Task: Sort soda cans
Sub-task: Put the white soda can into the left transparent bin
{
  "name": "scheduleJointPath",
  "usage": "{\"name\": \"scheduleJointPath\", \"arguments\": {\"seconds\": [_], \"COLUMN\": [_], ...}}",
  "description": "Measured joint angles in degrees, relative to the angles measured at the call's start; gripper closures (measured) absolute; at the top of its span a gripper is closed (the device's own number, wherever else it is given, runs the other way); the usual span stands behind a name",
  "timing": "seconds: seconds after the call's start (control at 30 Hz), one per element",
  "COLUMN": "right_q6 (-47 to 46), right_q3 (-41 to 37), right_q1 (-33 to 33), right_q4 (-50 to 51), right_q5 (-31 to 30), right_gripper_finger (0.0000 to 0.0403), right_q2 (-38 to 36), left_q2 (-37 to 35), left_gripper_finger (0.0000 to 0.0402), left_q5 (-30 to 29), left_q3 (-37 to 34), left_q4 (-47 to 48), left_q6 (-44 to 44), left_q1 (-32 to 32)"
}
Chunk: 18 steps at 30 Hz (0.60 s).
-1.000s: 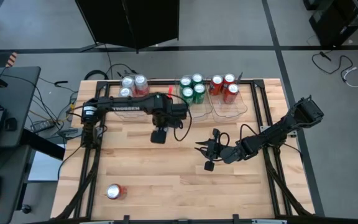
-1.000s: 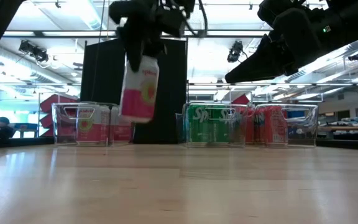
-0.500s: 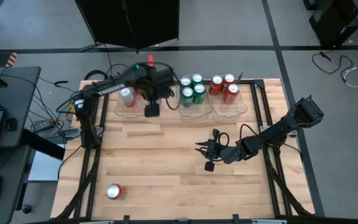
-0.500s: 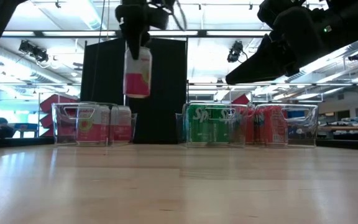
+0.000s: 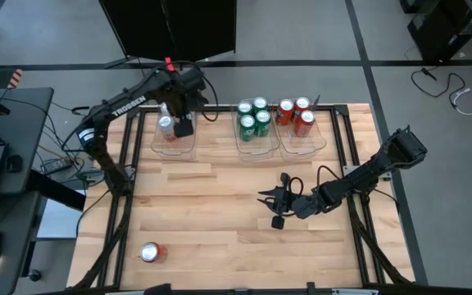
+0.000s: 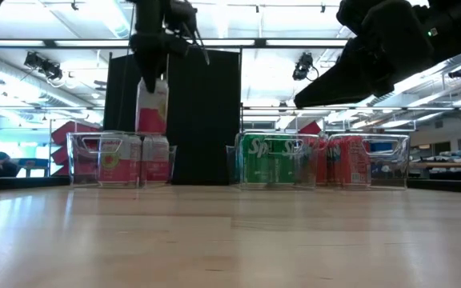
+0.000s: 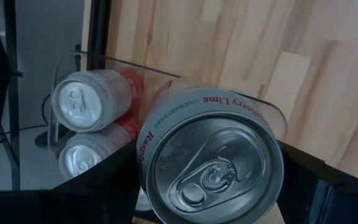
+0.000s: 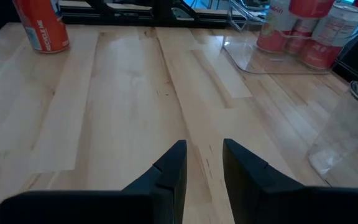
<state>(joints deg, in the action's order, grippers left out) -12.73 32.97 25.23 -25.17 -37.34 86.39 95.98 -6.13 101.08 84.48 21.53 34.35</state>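
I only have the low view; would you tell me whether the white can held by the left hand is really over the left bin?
Observer: Yes, seen from above, the left hand and its white can are over the left bin.
Operator: Any cans out on the table?
Observer: One red can, near the front left corner.
Operator: And the right hand?
Observer: The right hand hangs over mid-table, empty, fingers slightly apart.

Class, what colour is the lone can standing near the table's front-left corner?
Red, with a silver top: the lone can, best seen in the high view.
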Motion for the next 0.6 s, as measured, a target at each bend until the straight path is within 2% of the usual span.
{"name": "scheduleJointPath", "arguments": {"seconds": [0.37, 0.6], "right_q6": [-0.2, -0.2], "right_q3": [0.0, 0.0], "right_q1": [0.0, 0.0], "right_q4": [0.0, 0.0], "right_q5": [0.0, 0.0], "right_gripper_finger": [0.0313, 0.0313], "right_q2": [0.0, 0.0], "left_q2": [-1.0, -1.1], "left_gripper_finger": [0.0115, 0.0115], "left_q5": [0.0, 0.1], "left_q3": [-15.5, -20.8], "left_q4": [-14.3, -19.7], "left_q6": [6.4, 6.9], "left_q1": [6.1, 7.8]}}
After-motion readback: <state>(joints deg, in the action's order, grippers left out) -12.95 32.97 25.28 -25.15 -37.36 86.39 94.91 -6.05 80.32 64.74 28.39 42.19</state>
